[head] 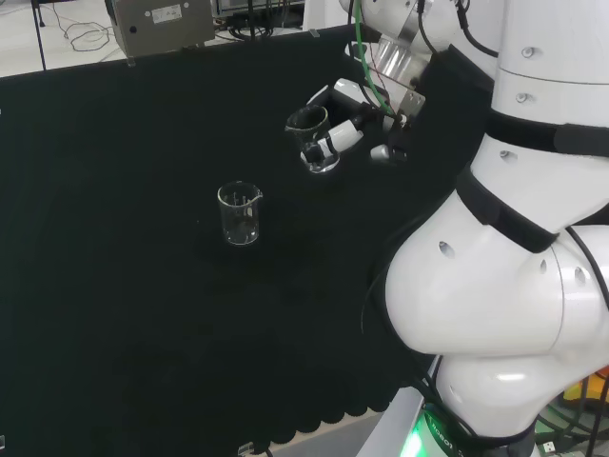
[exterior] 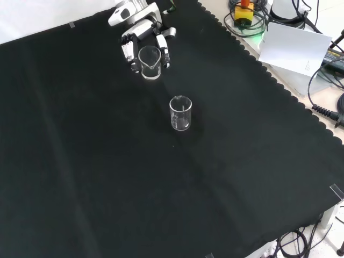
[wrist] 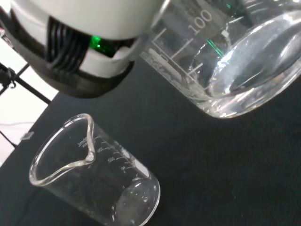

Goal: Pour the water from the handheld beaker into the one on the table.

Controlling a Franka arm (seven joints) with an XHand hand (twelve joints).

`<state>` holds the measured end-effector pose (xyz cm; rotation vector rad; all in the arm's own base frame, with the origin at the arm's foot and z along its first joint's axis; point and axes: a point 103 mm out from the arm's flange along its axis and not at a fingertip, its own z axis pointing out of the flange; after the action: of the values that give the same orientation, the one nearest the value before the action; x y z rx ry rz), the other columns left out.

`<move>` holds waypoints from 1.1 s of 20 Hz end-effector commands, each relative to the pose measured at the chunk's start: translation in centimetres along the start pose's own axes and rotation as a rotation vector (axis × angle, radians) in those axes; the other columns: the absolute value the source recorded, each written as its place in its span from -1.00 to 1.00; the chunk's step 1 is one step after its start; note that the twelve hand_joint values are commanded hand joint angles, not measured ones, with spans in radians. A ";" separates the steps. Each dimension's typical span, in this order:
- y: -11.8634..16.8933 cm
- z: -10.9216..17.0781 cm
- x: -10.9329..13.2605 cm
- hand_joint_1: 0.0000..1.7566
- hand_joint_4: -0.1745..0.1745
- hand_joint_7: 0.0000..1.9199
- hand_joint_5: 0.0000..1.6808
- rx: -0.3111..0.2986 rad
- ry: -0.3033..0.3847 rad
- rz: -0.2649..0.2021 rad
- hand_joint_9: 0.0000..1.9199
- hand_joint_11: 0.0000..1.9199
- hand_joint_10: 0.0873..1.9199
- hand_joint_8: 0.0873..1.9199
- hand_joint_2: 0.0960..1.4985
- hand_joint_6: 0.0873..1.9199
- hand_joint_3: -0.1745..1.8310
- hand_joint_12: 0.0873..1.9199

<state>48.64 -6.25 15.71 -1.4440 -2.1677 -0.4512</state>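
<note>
Robot hand (exterior: 141, 33) curled round upright beaker (exterior: 150, 62), above cloth.

white arm (head: 514, 238) reaching over the bench, hand (exterior: 141, 33) raised, fingers (exterior: 163, 54) curled in a grasp

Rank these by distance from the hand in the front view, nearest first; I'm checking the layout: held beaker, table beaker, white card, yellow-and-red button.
1. Held beaker, in the hand, top of the view.
2. Table beaker, just below it, mid-cloth.
3. Yellow-and-red button, off the cloth, top right.
4. White card, farther right.
</note>
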 end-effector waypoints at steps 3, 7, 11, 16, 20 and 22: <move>-0.2 -0.8 2.2 0.51 -1.00 0.63 0.75 0.081 -0.117 -0.015 0.79 0.40 -1.00 -0.99 -0.21 -0.87 -0.27 -0.28; 0.2 -0.2 2.9 0.51 -1.00 0.63 0.75 0.120 -0.172 -0.003 0.79 0.40 -1.00 -0.99 -0.21 -0.86 -0.27 -0.28; 0.6 1.1 3.4 0.51 -1.00 0.63 0.75 0.169 -0.219 0.014 0.79 0.40 -1.00 -0.99 -0.21 -0.86 -0.27 -0.28; 0.9 1.8 4.3 0.51 -1.00 0.63 0.75 0.214 -0.289 0.040 0.79 0.40 -1.00 -0.99 -0.21 -0.86 -0.27 -0.29; 1.1 2.1 4.9 0.51 -1.00 0.63 0.74 0.251 -0.333 0.079 0.79 0.40 -1.00 -0.99 -0.21 -0.85 -0.28 -0.29; 0.8 1.9 4.8 0.51 -1.00 0.63 0.74 0.262 -0.345 0.087 0.79 0.40 -1.00 -0.99 -0.21 -0.85 -0.28 -0.29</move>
<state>47.68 -1.99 16.73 -1.5310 -2.2919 0.0203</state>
